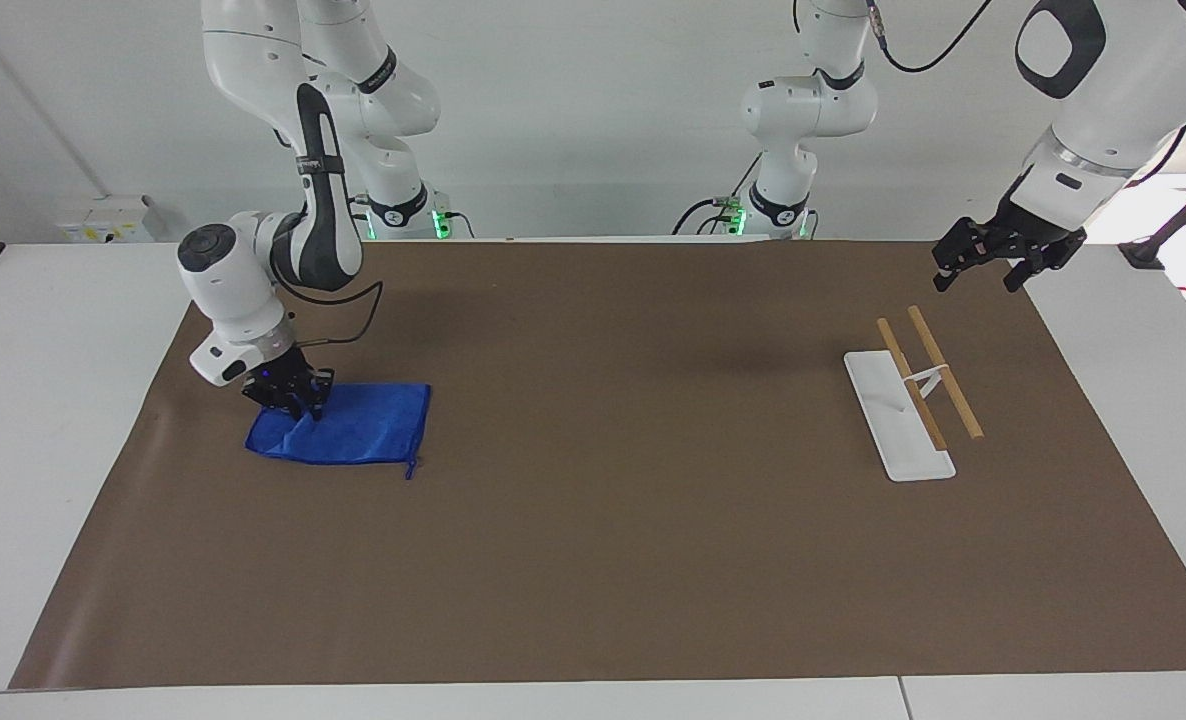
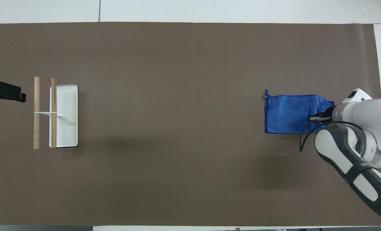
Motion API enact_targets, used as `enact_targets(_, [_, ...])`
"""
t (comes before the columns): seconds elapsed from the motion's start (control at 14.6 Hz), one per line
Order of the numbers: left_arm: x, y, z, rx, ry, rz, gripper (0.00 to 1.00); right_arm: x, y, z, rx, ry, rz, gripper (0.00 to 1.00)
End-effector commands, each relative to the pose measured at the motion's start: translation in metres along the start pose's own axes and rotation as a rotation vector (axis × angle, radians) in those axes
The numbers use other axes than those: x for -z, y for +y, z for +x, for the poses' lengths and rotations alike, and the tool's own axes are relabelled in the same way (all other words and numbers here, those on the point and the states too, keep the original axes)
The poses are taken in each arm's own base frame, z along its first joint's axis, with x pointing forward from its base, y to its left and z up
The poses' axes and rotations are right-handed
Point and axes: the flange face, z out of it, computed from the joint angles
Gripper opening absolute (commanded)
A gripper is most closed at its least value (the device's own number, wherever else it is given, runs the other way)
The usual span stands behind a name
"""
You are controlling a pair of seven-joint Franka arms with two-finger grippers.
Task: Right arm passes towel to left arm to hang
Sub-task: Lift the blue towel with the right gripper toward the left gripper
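Right tool point(image 1: 293, 398) pinching towel point(image 1: 353, 438) on mat point(image 1: 613, 520)

The right gripper point(image 1: 293, 398) covers part of the towel point(image 1: 353, 438) — the left gripper point(image 2: 4, 91) is cut by the overhead view's edge.

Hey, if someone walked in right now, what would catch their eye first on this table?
The bright blue towel on the brown mat, at the right arm's end of the table, with the right gripper shut on its bunched edge. Next, the white rack with two wooden bars at the left arm's end, where the left gripper waits open above the mat's edge.
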Motion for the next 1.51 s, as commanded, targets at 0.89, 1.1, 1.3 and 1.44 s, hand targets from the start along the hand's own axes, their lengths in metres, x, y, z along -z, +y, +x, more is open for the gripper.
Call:
enact_targets(0.89, [0.000, -0.002, -0.005, -0.005, 0.010, 0.016, 1.00, 0.284, -0.231, 0.135, -0.543, 0.017, 0.412, 0.00])
enact_targets(1.1, [0.000, -0.002, -0.005, -0.005, 0.010, 0.016, 1.00, 0.287, -0.288, 0.136, -0.752, -0.010, 0.583, 0.00])
enact_targets(1.3, [0.000, -0.002, -0.005, -0.005, 0.010, 0.016, 1.00, 0.286, -0.353, 0.132, -0.985, -0.060, 0.723, 0.00])
enact_targets(1.44, [0.000, -0.002, -0.005, -0.005, 0.010, 0.016, 1.00, 0.280, -0.385, 0.130, -1.097, -0.123, 0.821, 0.00])
